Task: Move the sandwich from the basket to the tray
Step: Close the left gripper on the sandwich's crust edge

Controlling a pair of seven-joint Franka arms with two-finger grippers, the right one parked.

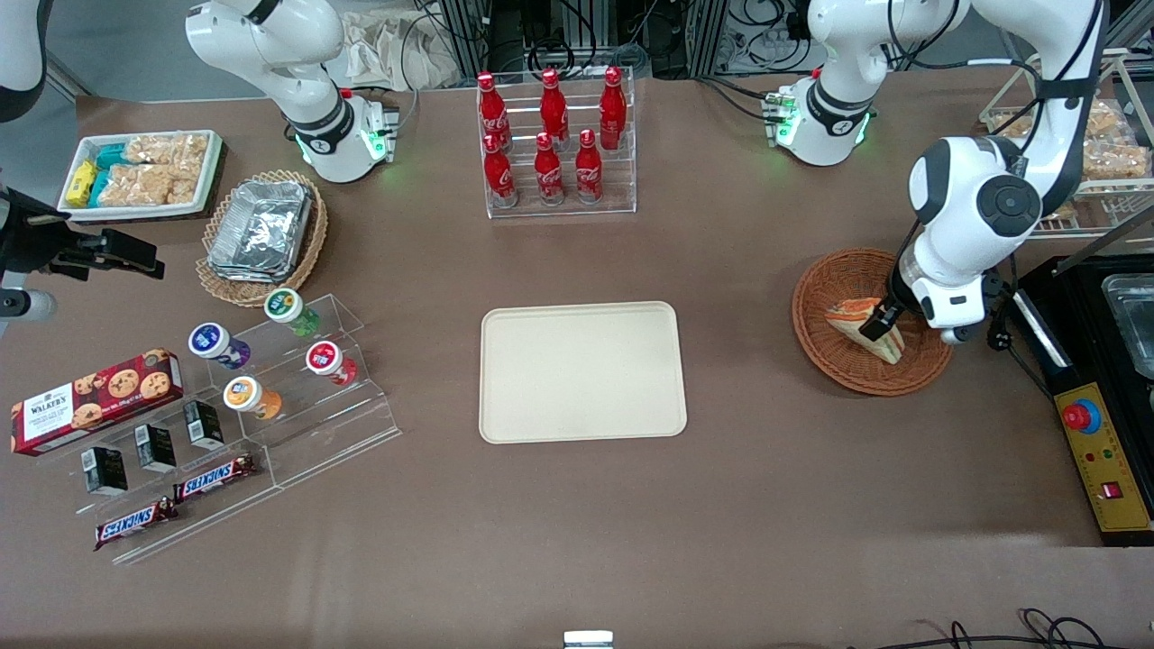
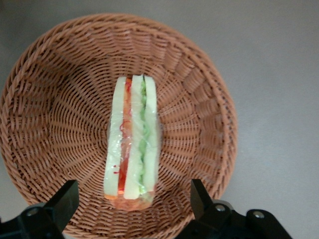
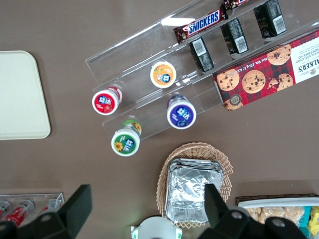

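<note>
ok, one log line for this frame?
phase: pre-grasp | end effector: open, straddling sandwich | sandwich: in wicker basket, not lifted | beige tray: bare

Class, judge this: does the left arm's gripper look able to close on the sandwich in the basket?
Probably yes: the gripper hangs open over the sandwich in the basket, a finger on each side, nothing between.

Table (image 1: 775,487): lying brown under my gripper (image 1: 888,322), which is hovering with fingers spread over the basket (image 1: 834,356).
Resting on it: tray (image 1: 581,371) (mid-table), bottle rack (image 1: 559,203), stepped snack stand (image 1: 306,433).
</note>
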